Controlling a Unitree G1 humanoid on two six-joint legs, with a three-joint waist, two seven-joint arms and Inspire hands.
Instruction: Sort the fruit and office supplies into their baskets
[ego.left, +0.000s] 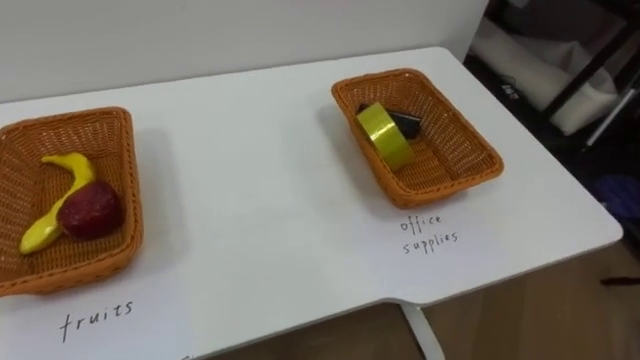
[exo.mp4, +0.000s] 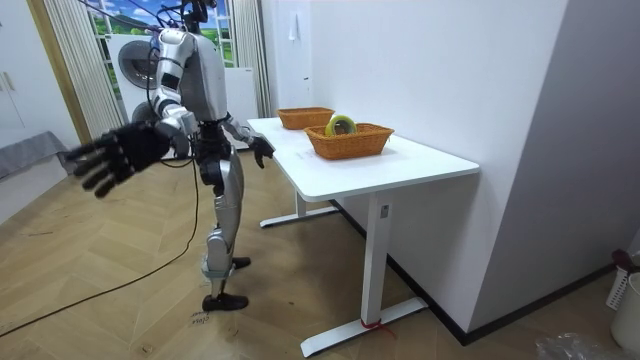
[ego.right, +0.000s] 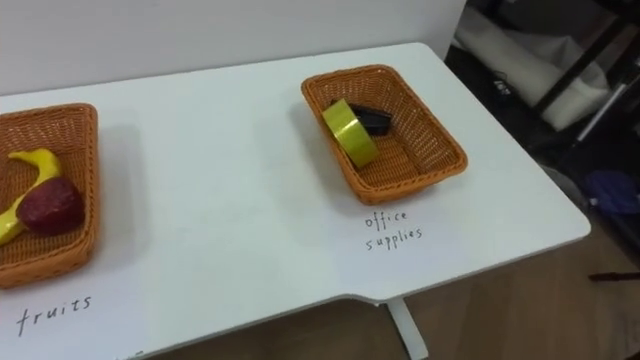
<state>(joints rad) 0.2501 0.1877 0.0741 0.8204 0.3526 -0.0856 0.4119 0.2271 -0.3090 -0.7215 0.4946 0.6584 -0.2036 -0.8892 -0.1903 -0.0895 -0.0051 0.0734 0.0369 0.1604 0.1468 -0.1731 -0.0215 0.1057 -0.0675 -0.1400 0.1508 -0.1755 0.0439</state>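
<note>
- Spread wide and holding nothing, the right hand (exo.mp4: 112, 158) reaches out into the room, away from the table (exo.mp4: 420, 165); I take it for a hand done with its work, not one set to grasp
- Left hand (exo.mp4: 262, 150) hangs near the table's edge, fingers loose and empty as far as I can make out
- Robot stands at the table's long side, facing two baskets, with neither hand over them
- Fruit basket (ego.left: 128, 180), on its left, holds the banana (ego.left: 40, 235), with the red fruit (ego.left: 90, 210) lying against its curve; both rest low inside the walls, so they shouldn't roll out
- Office basket (ego.left: 455, 145), on its right, holds the tape (ego.left: 385, 135), standing on edge and touching a dark item (ego.left: 408, 122) behind it
- Handwritten label (ego.left: 95, 318) before each basket explains why they stand well apart: one kind to each side
- Every item I can see lies in its proper basket, so I judge the sorting finished
</note>
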